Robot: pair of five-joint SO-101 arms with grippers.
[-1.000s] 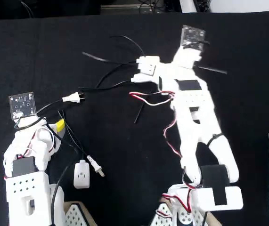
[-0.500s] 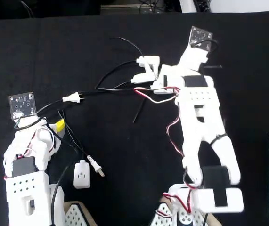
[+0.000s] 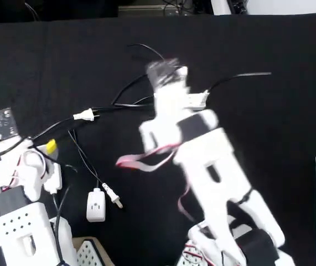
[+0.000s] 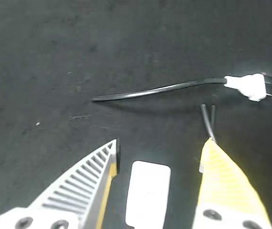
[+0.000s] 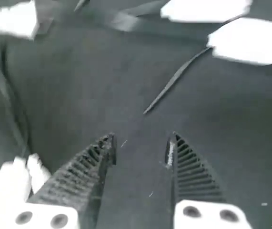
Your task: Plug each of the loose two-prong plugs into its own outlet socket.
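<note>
left claw (image 4: 162, 143): spread wide above the black bench (image 4: 55, 57); the white outlet socket (image 4: 147, 193) shows between its two fingers (apart from both).
right claw (image 5: 140, 140): spread, with nothing in it, over bare bench cloth.
first plug (image 3: 84, 115): lies loose on the bench at the end of a black cable (image 4: 174, 87), well apart from the outlet socket.
second plug (image 3: 112, 195): lies just beside the outlet socket, not pushed in.
</note>
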